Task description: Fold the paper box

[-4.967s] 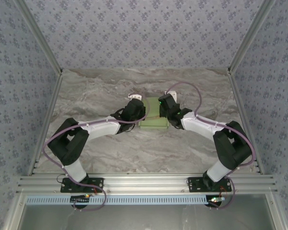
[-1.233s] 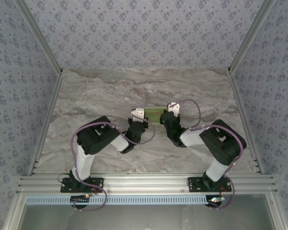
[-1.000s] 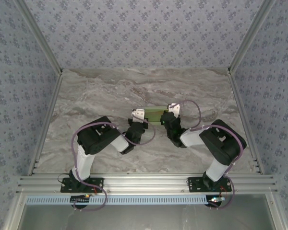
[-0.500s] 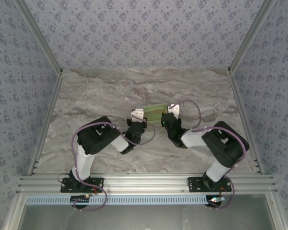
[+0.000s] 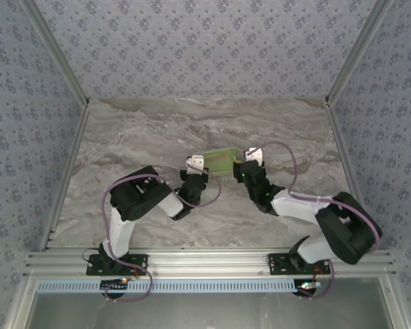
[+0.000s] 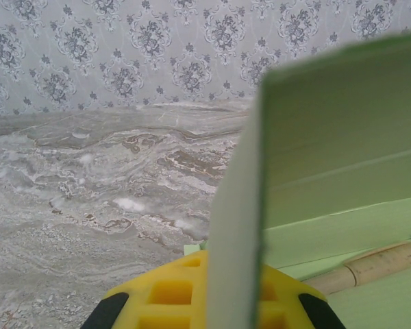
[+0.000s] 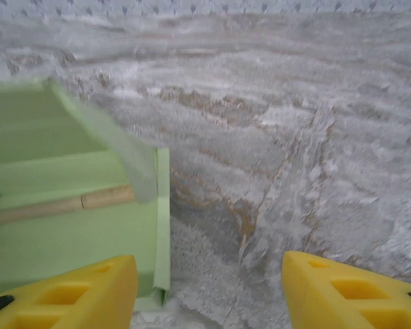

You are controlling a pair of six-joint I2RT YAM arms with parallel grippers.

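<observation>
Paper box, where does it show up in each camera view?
Top external: paper box at picture centre.
Left wrist: paper box across the right half.
Right wrist: paper box at lower left.
Shared landmark: marble table; wrist views also share the tan stick inside.
</observation>
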